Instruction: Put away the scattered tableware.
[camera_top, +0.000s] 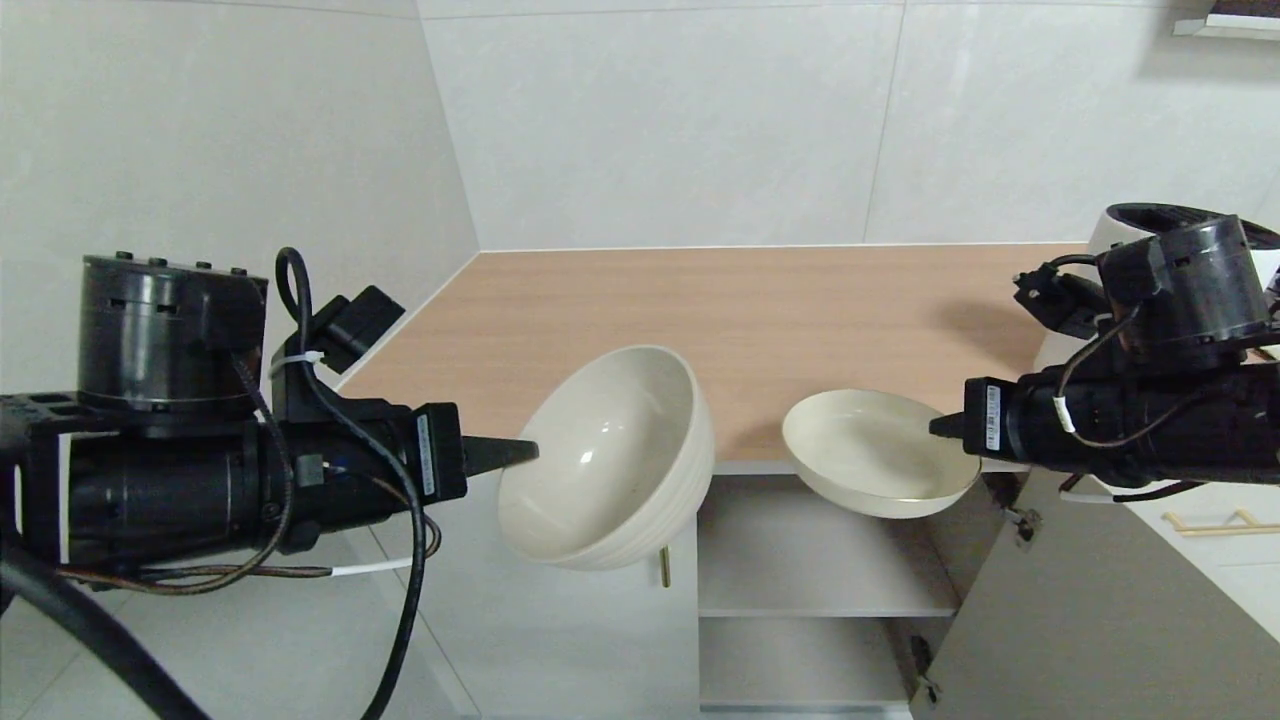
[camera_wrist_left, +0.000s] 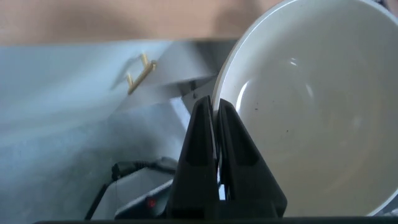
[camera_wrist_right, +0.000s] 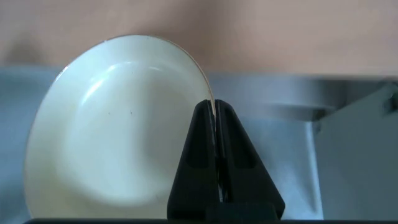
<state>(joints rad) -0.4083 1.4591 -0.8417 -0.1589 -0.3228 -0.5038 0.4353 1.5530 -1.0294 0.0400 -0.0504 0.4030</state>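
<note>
Wooden countertop (camera_top: 750, 300), white appliance (camera_top: 1118, 236) at its right end

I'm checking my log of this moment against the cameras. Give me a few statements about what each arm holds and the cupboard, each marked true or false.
1. The left gripper is shut on the rim of a deep bowl. True.
2. The bowl rests on the countertop. False: it is held tilted in the air, in front of the counter's edge.
3. The right gripper holds a shallow plate by its rim. True.
4. The plate is stacked inside the bowl. False: they are apart, side by side.
5. The cabinet under the countertop is closed. False: its door stands open and the shelves show.
</note>
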